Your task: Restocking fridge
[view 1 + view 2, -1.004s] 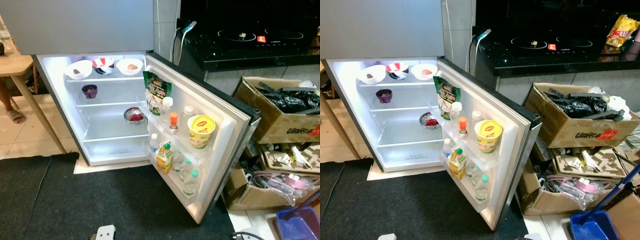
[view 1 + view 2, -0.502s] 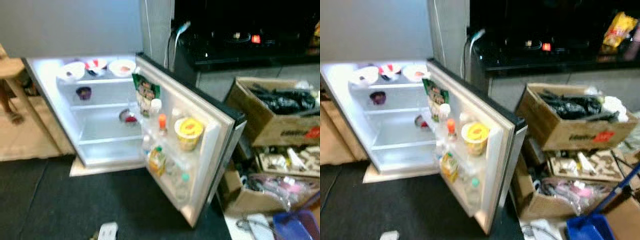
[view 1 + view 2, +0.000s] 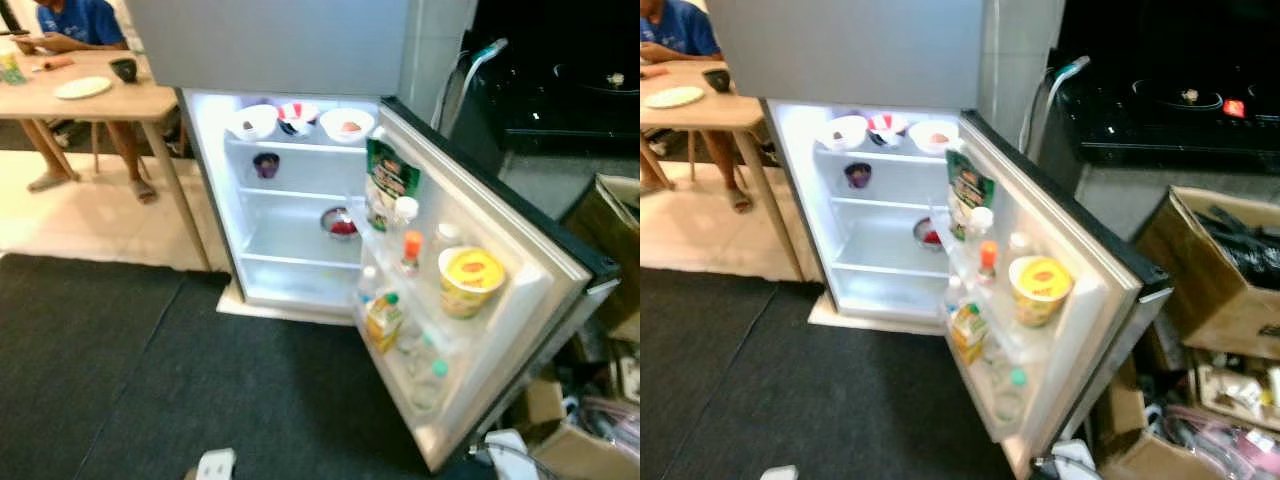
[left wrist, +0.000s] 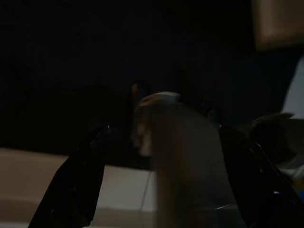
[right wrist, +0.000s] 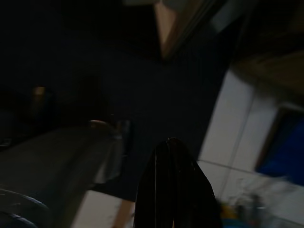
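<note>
While open, fridge [image 3: 300, 240] holds bowls [image 3: 345, 124]

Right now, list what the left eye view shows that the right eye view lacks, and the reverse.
Left eye view: a small greenish object at the table's far end. Right eye view: a red light on the black cooktop, and black bags in a cardboard box. Shared: open fridge, yellow cup in its door, seated person.
</note>
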